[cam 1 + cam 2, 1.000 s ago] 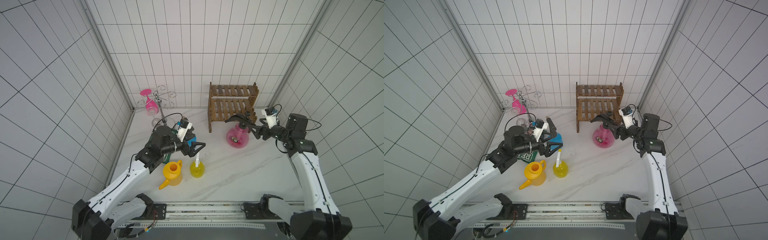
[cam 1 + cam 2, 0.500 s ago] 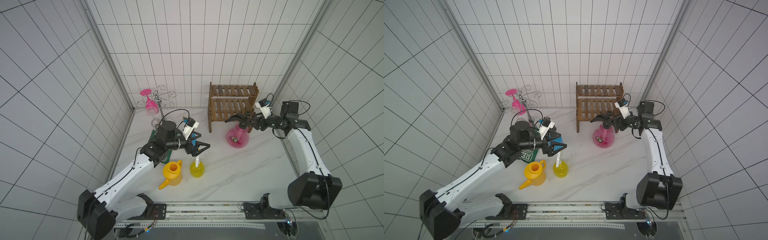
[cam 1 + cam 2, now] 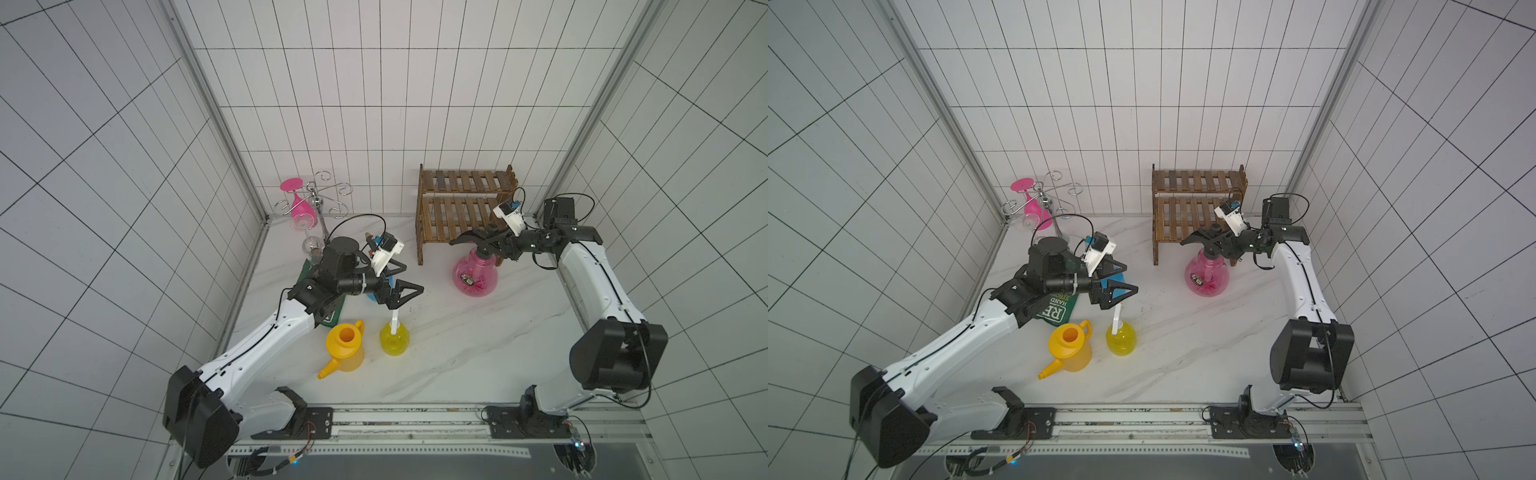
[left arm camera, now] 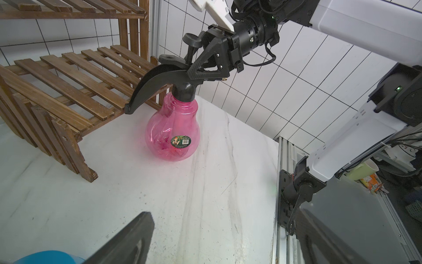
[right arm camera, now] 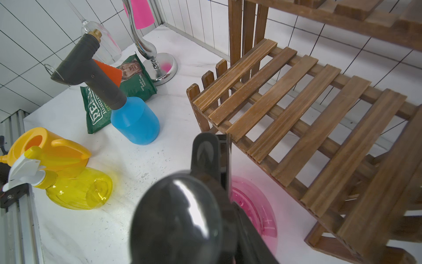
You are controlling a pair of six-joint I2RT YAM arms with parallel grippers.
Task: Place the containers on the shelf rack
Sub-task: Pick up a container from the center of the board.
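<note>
The pink sprayer [image 3: 475, 276] [image 4: 173, 130] stands on the white table just in front of the shelf rack [image 3: 461, 208] [image 3: 1183, 212]. My right gripper [image 3: 488, 245] [image 4: 201, 64] is shut on its black pump head. My left gripper [image 3: 405, 291] [image 3: 1121, 291] hovers open and empty above the yellow trigger bottle [image 3: 395, 338] [image 5: 75, 192]. The blue sprayer [image 3: 1119, 278] [image 5: 134, 121] stands right behind that gripper. Beside the yellow bottle sits the yellow-orange watering can [image 3: 345, 345] [image 5: 52, 150]. Both rack shelves are bare.
A chrome wire holder [image 3: 318, 199] with a hanging pink wine glass [image 3: 299, 203] stands in the back left corner. A green snack bag [image 3: 1057, 309] [image 5: 134, 84] lies under my left arm. Tiled walls close in three sides; a metal rail [image 3: 407, 419] runs along the front.
My right gripper has closed its jaws on the pink sprayer's pump head. The left gripper has shifted slightly to the right over the yellow bottle, still open.
</note>
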